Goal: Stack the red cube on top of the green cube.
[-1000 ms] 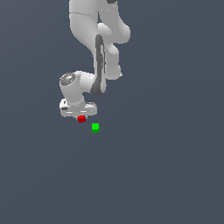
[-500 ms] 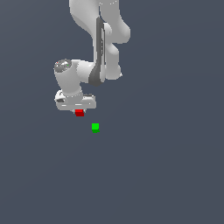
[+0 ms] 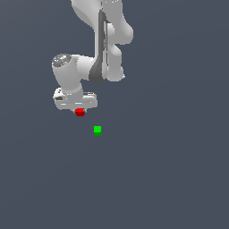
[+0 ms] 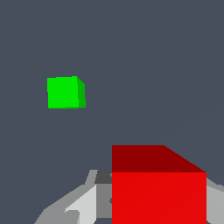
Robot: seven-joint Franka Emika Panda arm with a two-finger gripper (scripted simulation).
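Carry step: I have the red cube (image 3: 80,112) up off the table (image 3: 170,179), gripped in the pincer (image 3: 79,110), which is clamped narrow on it; wrist view shows the cube filling the space between the fingers (image 4: 78,205). The green cube (image 3: 97,130) sits on the table nearby, to the exterior view's right and nearer. Next I judge: move over green, align, lower, release.

No readable text, labels, brands, numbers or signs in either view. Red cube (image 3: 80,112), green cube (image 3: 97,130) and the white arm (image 3: 105,40) all have plain unmarked faces. The dark surface (image 3: 170,170) is bare of markings too.
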